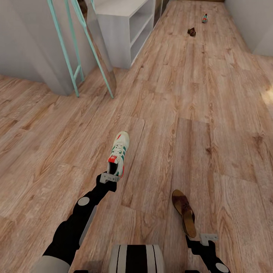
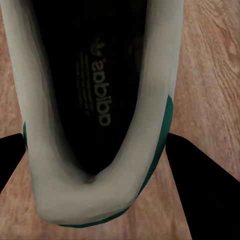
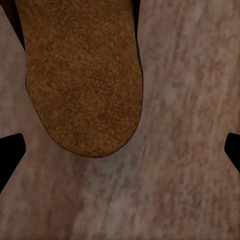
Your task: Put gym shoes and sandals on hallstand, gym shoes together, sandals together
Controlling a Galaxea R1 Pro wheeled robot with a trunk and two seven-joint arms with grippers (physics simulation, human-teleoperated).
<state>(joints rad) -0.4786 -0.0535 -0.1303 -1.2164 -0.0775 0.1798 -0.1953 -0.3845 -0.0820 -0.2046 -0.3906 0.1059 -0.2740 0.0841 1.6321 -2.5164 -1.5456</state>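
My left gripper (image 1: 109, 177) is shut on the heel of a white gym shoe (image 1: 118, 152) with green stripes; in the left wrist view the shoe's open heel (image 2: 95, 100) sits between the two black fingers (image 2: 200, 185). A brown sandal (image 1: 184, 211) lies on the wood floor (image 1: 189, 113) just ahead of my right gripper (image 1: 208, 239). In the right wrist view that gripper (image 3: 125, 155) stands open, its fingertips (image 3: 10, 155) on either side of the sandal's tan heel end (image 3: 82, 75). Far down the corridor lie the second sandal (image 1: 192, 32) and second gym shoe (image 1: 204, 18). The white hallstand (image 1: 121, 34) stands at the upper left.
A leaning mirror with teal frame legs (image 1: 72, 49) stands against the grey wall at the left, next to the hallstand. A grey wall corner (image 1: 261, 34) bounds the corridor on the right. Wood flooring stretches between me and the far shoes.
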